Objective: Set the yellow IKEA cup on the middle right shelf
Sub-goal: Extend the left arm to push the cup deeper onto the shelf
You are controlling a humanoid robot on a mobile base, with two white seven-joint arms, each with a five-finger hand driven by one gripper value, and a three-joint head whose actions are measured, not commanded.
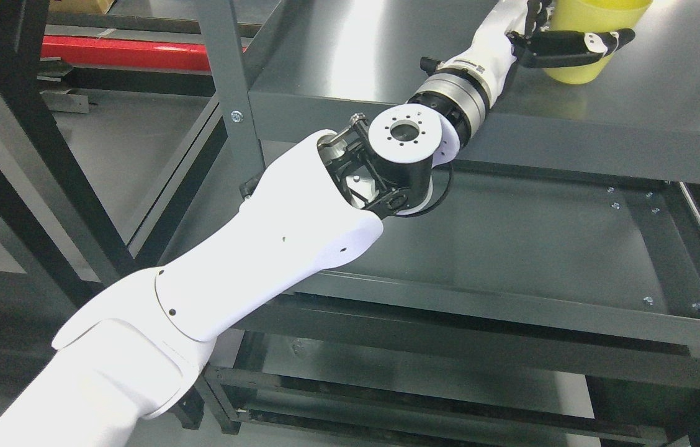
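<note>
The left arm (pixel 251 248) is seen reaching from the lower left of the head view up to the top right, where the left hand (pixel 564 40) is open at a yellow cup (pixel 586 62). A dark finger (pixel 573 49) is laid across the front of the cup's wall, with its tip reaching almost to the cup's right side; further fingers are partly seen at the cup's left edge near the top of the picture. The fingers are open, not closed on the cup. The top of the cup is cut off by the picture's upper edge, so its rim cannot be seen.

The cup is upright, and its base is seen at the surface of a grey metal shelf (pixel 635 118); whether the base is resting on it or just above it cannot be told. A lower shelf (pixel 542 242) of the same rack is seen beneath.
</note>
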